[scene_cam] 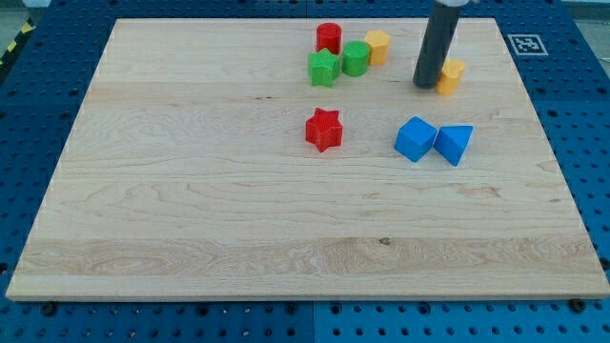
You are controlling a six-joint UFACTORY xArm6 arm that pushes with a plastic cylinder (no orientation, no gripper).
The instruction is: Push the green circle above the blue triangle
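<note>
The green circle [356, 58] sits near the view's top, between a green star [324, 69] on its left and a yellow hexagon [378, 46] on its upper right. The blue triangle [454, 143] lies at the right of centre, touching a blue cube [416, 138] on its left. My tip [425, 84] stands to the right of the green circle, well apart from it, and above the blue blocks. It is right against the left side of a yellow block [451, 75].
A red cylinder [329, 38] stands just above the green star. A red star [324, 130] lies near the board's centre. The wooden board [191, 191] ends close behind the top blocks; blue pegboard surrounds it.
</note>
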